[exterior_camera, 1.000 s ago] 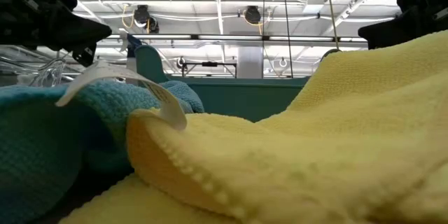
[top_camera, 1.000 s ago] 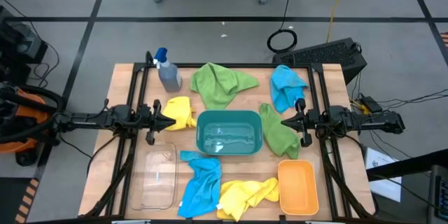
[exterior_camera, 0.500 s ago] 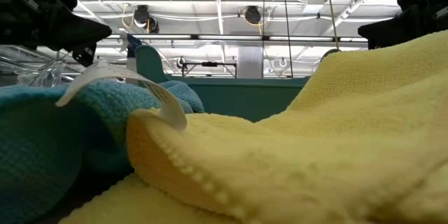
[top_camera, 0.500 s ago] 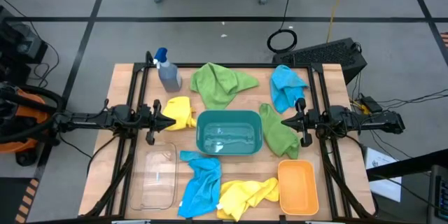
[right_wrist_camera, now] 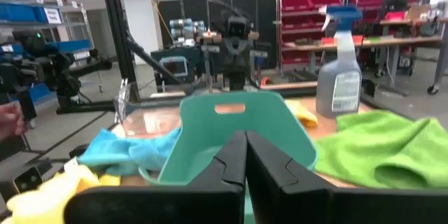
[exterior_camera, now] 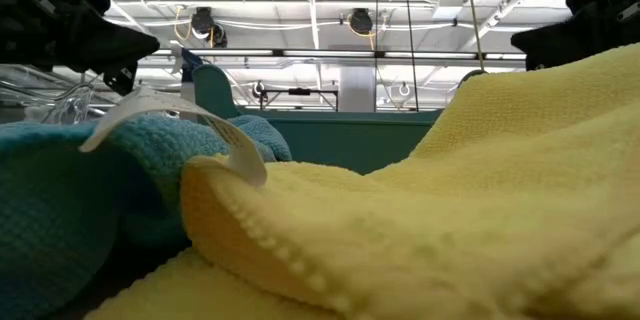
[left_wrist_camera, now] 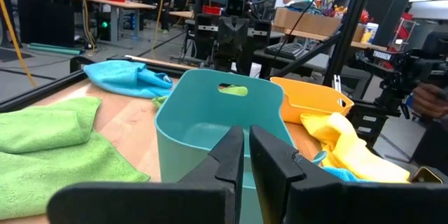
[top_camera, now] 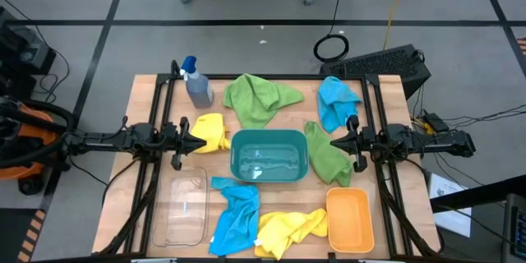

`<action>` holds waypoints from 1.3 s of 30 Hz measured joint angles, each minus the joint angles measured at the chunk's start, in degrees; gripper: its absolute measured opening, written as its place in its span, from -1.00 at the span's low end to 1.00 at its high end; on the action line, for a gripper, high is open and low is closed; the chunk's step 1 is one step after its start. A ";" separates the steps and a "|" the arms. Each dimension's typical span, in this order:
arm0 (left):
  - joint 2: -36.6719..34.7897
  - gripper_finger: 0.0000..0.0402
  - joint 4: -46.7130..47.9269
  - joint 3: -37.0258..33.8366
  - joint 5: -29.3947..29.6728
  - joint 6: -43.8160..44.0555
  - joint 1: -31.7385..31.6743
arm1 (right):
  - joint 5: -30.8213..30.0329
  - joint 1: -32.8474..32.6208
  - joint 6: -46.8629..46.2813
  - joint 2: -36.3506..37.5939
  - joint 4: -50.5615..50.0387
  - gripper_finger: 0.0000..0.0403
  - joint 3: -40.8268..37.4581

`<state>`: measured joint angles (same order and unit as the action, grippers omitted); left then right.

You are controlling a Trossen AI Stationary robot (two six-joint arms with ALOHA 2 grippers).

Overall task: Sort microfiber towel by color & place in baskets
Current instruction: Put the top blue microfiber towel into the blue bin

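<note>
The wooden worktop (top_camera: 144,94) is seen from above with the teal basket (top_camera: 269,154) at its middle, a rounded rectangular plastic tub with a handle slot in its end wall. The clear basket (top_camera: 181,209), see-through and of the same shape, is set at the near left, and the orange basket (top_camera: 349,220) at the near right. Six soft, crumpled microfiber towels are scattered around the tubs, none inside any of them. The largest spread is made by a lime green towel (top_camera: 259,97) behind the teal basket; a second green towel (top_camera: 327,154) is pressed against that basket's right side. One blue towel (top_camera: 337,100) is bunched at the far right, and another blue towel (top_camera: 234,214) is draped in front of the teal basket, touching a yellow towel (top_camera: 289,228) that lies beside the orange basket. A smaller yellow towel (top_camera: 212,130) is found just left of the teal basket. A grey spray bottle (top_camera: 197,82) with a blue top is stood upright at the far left. The left claw (top_camera: 194,142) is held shut just beside the small yellow towel, gripping nothing. The right claw (top_camera: 335,144) is held shut above the second green towel, also gripping nothing.
</note>
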<state>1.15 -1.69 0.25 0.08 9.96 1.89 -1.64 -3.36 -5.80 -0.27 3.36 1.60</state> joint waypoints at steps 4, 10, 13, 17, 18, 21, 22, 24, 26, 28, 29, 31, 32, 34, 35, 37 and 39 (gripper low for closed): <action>0.00 -0.84 -0.33 0.00 -0.02 0.08 0.00 | -0.25 -0.01 0.37 -1.74 -1.16 -1.00 3.94; -0.02 -0.84 -0.52 0.00 -0.04 0.08 0.01 | -2.68 0.00 1.10 -10.74 -7.57 -1.00 15.95; -0.02 -0.84 -0.55 0.00 -0.04 0.08 0.00 | -3.36 0.01 1.63 -17.06 -11.58 -1.00 23.76; -0.02 -0.84 -0.59 0.00 -0.07 0.10 0.02 | -3.22 -0.01 2.42 -25.35 -16.36 -1.00 34.67; -0.02 -0.84 -0.59 0.00 -0.09 0.10 0.01 | -3.18 0.01 3.42 -27.15 -17.58 -1.00 37.22; -0.02 -0.84 -0.61 0.00 -0.01 0.10 0.01 | -3.15 0.01 7.79 -32.37 -21.70 -1.00 45.42; -0.02 -0.84 -0.62 0.00 0.37 0.10 0.02 | -3.17 0.00 9.13 -34.01 -23.62 -1.00 48.20; -0.02 -0.84 -0.66 0.00 1.58 0.10 0.00 | -3.34 0.00 9.85 -37.08 -26.89 -1.00 53.81; -0.02 -0.84 -0.68 0.00 2.45 0.10 0.02 | -4.31 -0.02 8.56 -39.70 -29.86 -1.00 58.58; -0.02 -0.84 -0.89 0.00 3.01 0.10 0.02 | -6.36 -0.02 6.51 -41.80 -32.73 -1.00 62.00; -0.02 -0.84 -0.92 0.00 3.03 0.10 0.00 | -8.35 -0.02 5.52 -42.55 -34.03 -1.00 63.18; -0.02 -0.84 -0.92 0.00 3.04 0.10 0.01 | -13.58 -0.02 3.79 -43.63 -36.81 -1.00 64.22; -0.02 -0.84 -0.94 0.00 3.06 0.10 0.02 | -16.02 -0.02 2.96 -44.01 -38.20 -1.00 64.24; -0.02 -0.84 -0.93 0.00 3.09 0.10 0.00 | -19.57 0.01 1.13 -44.69 -41.28 -0.99 64.22; -0.02 -0.84 -0.92 0.00 3.10 0.10 0.02 | -20.71 -0.01 0.15 -45.09 -42.66 -0.98 64.22; -0.02 -0.84 -0.92 0.00 3.15 0.10 0.02 | -22.22 0.00 -2.08 -45.66 -45.05 -0.95 64.22; -0.02 -0.84 -0.92 0.00 3.21 0.10 0.02 | -22.52 0.01 -4.65 -46.13 -47.07 -0.93 64.22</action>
<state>1.13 -2.61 0.25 3.28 10.07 1.91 -24.16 -3.36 -10.45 -46.40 -43.71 65.82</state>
